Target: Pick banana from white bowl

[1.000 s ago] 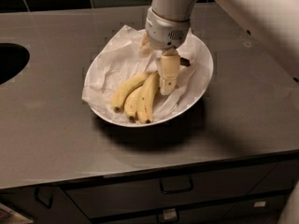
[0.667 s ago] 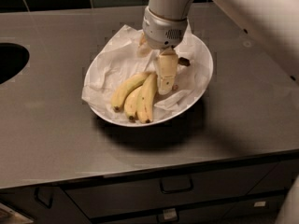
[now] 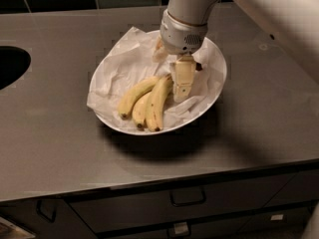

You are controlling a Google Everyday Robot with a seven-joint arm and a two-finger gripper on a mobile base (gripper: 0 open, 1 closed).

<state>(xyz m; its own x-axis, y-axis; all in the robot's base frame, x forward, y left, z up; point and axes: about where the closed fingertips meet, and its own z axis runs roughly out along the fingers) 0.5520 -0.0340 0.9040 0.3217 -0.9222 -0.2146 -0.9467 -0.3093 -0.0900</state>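
Note:
The white bowl [image 3: 212, 91] sits in the middle of the grey counter and is lined with crumpled white paper [image 3: 117, 76]. Three yellow bananas lie in it. The banana [image 3: 158, 103] is the longest and rightmost one, with a dark tip toward the front rim. My gripper [image 3: 172, 66] hangs down from above over the bowl's far half, at the banana's upper end. It is open. One cream finger [image 3: 183, 81] stands just right of the banana's top, touching or nearly touching it. The other finger [image 3: 159, 49] is partly hidden behind the wrist.
Two shorter, paler bananas [image 3: 135, 97] lie left of the long one. A dark sink opening [image 3: 10, 66] is at the counter's left edge. Dark tiles run along the back wall. Drawers with handles [image 3: 188, 197] are below the counter's front edge.
The gripper has shifted only slightly above the bowl. The bananas and the bowl have not moved.

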